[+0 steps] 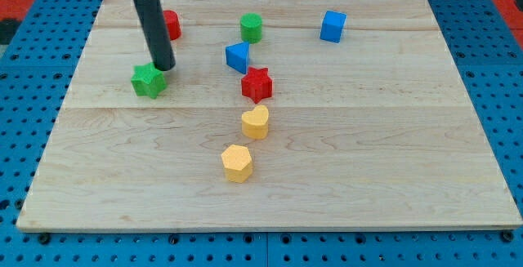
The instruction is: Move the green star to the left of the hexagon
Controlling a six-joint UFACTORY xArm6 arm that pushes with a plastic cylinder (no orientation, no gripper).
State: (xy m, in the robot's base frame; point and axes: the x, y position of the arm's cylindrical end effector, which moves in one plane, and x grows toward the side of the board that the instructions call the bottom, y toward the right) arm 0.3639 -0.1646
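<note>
The green star (148, 81) lies on the wooden board (392, 153) at the view's upper left. The yellow hexagon (237, 163) lies lower, near the middle of the board, well to the right of and below the star. My tip (163, 67) stands right at the star's upper right edge, touching or nearly touching it. The dark rod rises from there toward the view's top.
A red block (172, 24) is partly hidden behind the rod. A green cylinder (252, 28) and a blue cube (333, 26) lie near the top. A blue triangular block (238, 56), a red star (257, 84) and a yellow heart (256, 122) run down toward the hexagon.
</note>
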